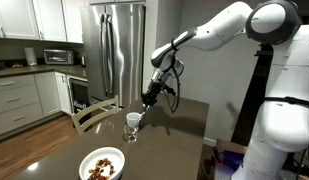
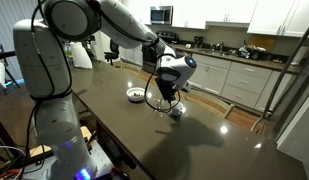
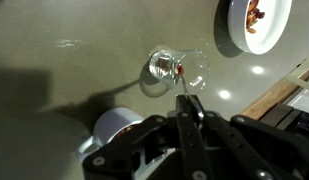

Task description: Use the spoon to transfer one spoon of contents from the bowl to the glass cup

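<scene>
Pincer [image 3: 186, 102] clamped narrow on spoon [image 3: 180, 84], tip right over glass cup [image 3: 164, 66]; bowl [image 3: 230, 30] w/ contents [image 3: 256, 14] stands apart, nr surface [image 3: 74, 60] edge.

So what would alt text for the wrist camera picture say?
Shut jaws hold a thin spoon with its tip at a small glass cup on a dark table. A white bowl of brown pieces sits at the upper right edge.

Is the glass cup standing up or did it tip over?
Standing up. In an exterior view the glass cup sits upright on the table, mouth facing up, below the gripper.
</scene>
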`<move>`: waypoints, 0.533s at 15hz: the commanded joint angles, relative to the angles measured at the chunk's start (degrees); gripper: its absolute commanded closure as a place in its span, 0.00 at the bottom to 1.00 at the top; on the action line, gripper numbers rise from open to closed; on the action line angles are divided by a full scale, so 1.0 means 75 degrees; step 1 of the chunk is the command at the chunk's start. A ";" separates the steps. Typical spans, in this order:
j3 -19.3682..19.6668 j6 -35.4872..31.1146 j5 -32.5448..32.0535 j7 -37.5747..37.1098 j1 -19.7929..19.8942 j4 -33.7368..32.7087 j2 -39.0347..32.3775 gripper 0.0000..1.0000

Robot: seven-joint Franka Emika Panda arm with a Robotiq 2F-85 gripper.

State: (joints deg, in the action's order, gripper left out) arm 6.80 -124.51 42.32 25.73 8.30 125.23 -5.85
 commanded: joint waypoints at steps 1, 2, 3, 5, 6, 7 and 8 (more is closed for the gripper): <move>-0.0081 -0.0167 -0.0455 -0.0488 -0.0105 -0.0008 0.0151 0.96; -0.0103 -0.0186 -0.0548 -0.0542 -0.0131 -0.0015 0.0160 0.96; -0.0133 -0.0190 -0.0633 -0.0608 -0.0151 -0.0032 0.0165 0.96; -0.0182 -0.0220 -0.0773 -0.0697 -0.0214 -0.0061 0.0168 0.96; -0.0207 -0.0232 -0.0855 -0.0751 -0.0237 -0.0077 0.0168 0.96; -0.0241 -0.0259 -0.0943 -0.0812 -0.0262 -0.0089 0.0172 0.96; -0.0270 -0.0298 -0.1030 -0.0890 -0.0294 -0.0099 0.0175 0.96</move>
State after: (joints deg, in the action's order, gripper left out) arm 5.44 -125.72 37.36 22.17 6.71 124.61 -5.55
